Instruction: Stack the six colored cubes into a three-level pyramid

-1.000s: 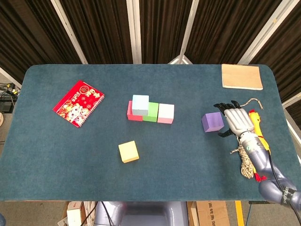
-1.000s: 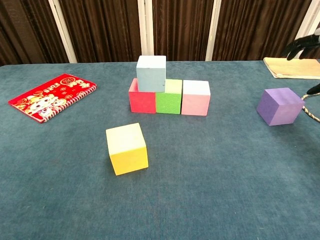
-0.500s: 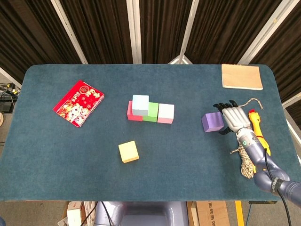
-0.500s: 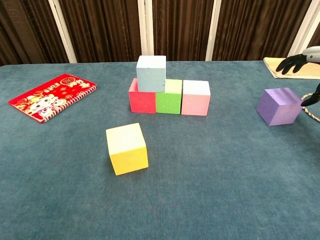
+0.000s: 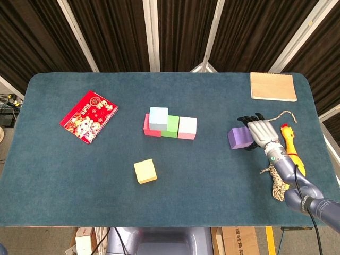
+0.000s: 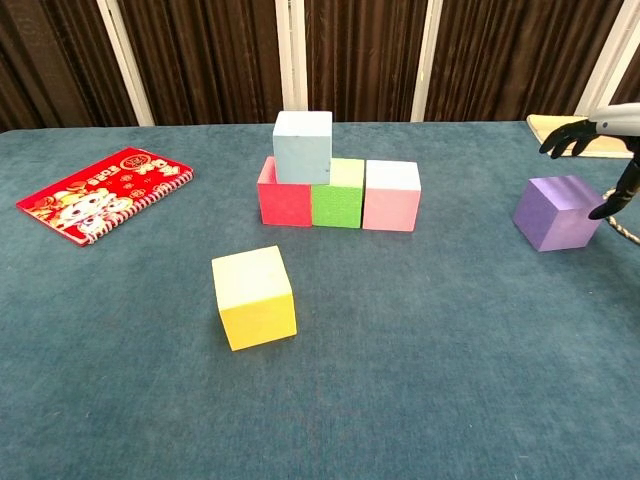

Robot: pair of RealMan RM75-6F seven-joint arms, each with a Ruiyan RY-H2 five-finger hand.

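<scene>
Landmark: the row of three cubes [image 5: 170,127], mid-table [image 5: 212,196].
- A fourth cube [image 5: 158,118] sat on the row's left end.
- A loose cube [image 5: 145,171] lay in front of the row, slightly left.
- A far cube [image 5: 239,137] lay well right of the row, with your right hand [image 5: 261,133] just beyond it.
- The booklet [image 5: 88,116] lay well left of the row.
- The notepad [image 5: 273,86] lay behind the row, far right.

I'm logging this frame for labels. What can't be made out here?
- Whether the right hand touches the purple cube: head view, the hand covers the cube's right side; chest view, the frame edge cuts the hand.
- Left hand: in neither view.
- Red cube: partly under the light blue cube.
</scene>
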